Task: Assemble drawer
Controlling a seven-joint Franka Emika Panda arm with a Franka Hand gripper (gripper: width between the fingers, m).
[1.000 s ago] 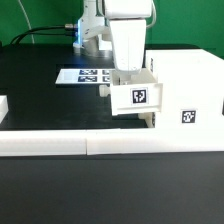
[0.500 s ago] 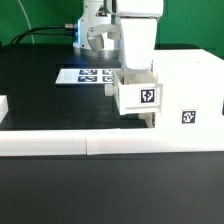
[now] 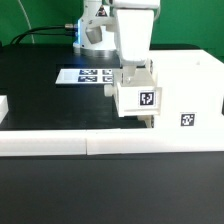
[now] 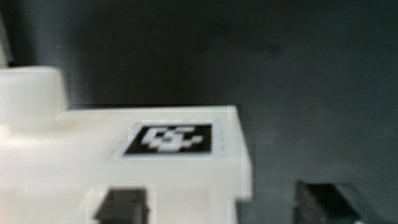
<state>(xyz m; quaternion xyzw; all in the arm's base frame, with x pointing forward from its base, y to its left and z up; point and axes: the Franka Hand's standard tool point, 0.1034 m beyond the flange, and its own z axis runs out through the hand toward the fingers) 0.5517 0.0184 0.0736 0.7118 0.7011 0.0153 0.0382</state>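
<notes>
1. While the arm reaches down from above in the exterior view, the gripper [image 3: 135, 72] sits on a small white tray [image 3: 139, 99], which hangs clear of the black table [image 3: 40, 100].
2. The tray shows a black-and-white tag [image 3: 147, 99] on the face turned toward the camera.
3. In the wrist view the two dark fingertips [image 4: 121, 204] stand on either side of the tray's [image 4: 125, 160] white wall, and the jaws appear partly open, no longer holding the tray.
4. That same view shows a tag [image 4: 173, 139] on the tray's flat face and a round white knob [image 4: 31, 97] standing out of it.
5. In the exterior view, the tall boxy housing [image 3: 188, 85] stands at 3 o'clock of the tray, with the tray right against its open side; I cannot tell whether the two touch.
6. The housing carries its own tag [image 3: 187, 120] low on its front.
7. The marker board [image 3: 85, 76] lies flat on the table at about 10 o'clock from the tray.
8. A long low white wall [image 3: 110, 144] runs along the table's near edge, at 6 o'clock from the tray.
</notes>
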